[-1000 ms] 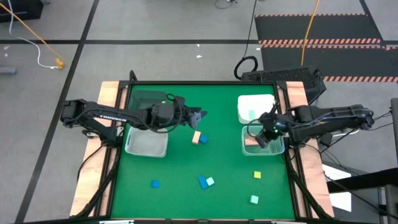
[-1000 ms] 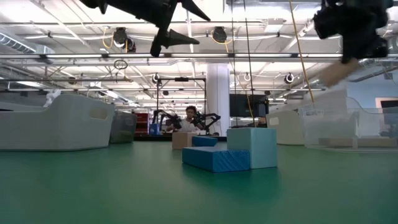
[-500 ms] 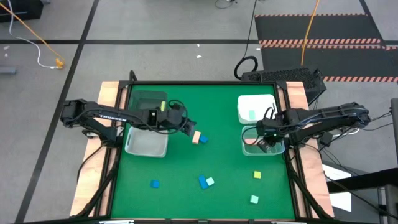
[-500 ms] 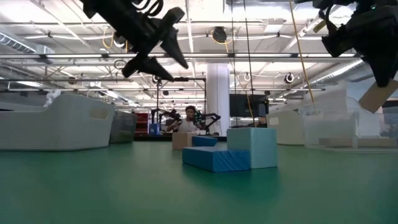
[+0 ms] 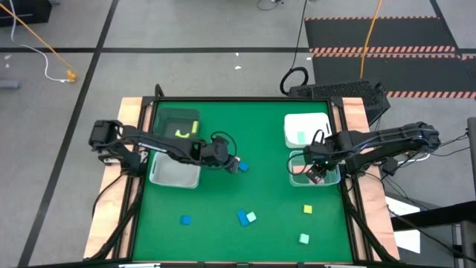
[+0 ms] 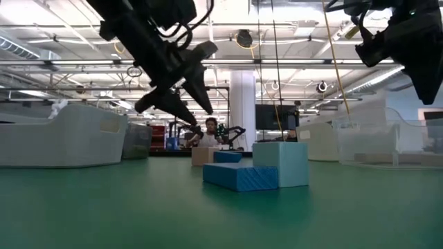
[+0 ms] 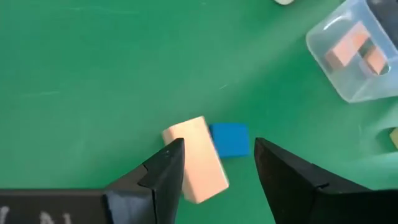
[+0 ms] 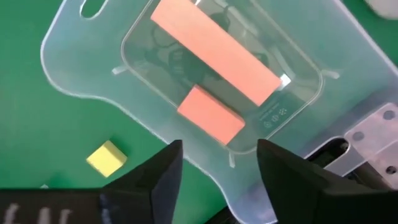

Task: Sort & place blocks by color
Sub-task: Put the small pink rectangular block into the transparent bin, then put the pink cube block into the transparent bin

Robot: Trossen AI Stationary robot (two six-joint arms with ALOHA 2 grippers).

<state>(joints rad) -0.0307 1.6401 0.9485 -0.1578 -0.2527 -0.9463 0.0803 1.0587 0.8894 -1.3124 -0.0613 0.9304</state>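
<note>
Lowering, the left end effector (image 7: 214, 168) is still above a pink block (image 7: 196, 158), open; right end effector (image 8: 214, 165) open, empty.

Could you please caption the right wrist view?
Open right claw above clear bin holding two salmon-pink blocks.

No legible text, label or number on anything in view.
</note>
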